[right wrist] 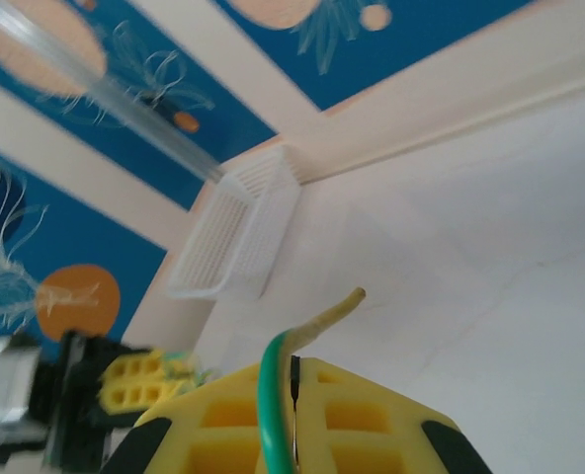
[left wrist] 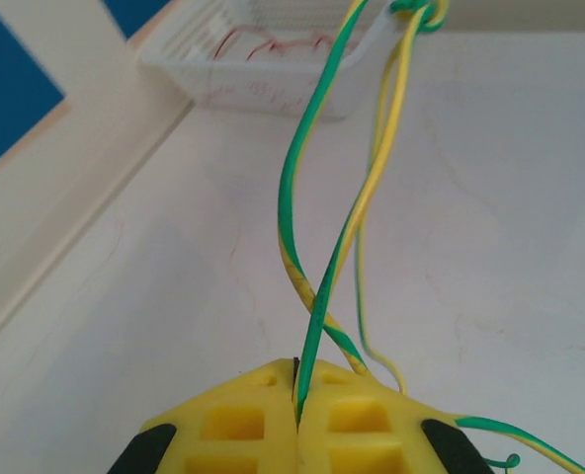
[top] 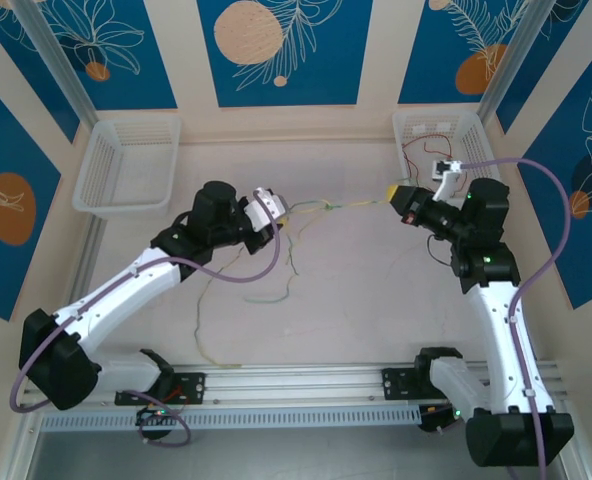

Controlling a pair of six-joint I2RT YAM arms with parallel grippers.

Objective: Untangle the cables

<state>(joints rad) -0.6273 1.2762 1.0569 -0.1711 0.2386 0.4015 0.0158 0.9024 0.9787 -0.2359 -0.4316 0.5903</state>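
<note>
Two YAM arms face each other across a pale table [top: 356, 300], with a left basket [top: 126, 165] and a right basket [top: 441, 130] at its far corners. The left gripper [top: 279, 213], jaws pressed together on a green strand, and the right gripper [top: 398, 192], jaws clamped on a green-and-yellow end, hold the green and yellow cables [top: 341, 206] stretched between them, apparently to pull the twist open. Loose lengths droop to the table near the left gripper. A red cable [top: 416, 150] lies in the right basket, likely sorted; strands crossing in the left wrist view suggest the tangle is not yet undone.
</note>
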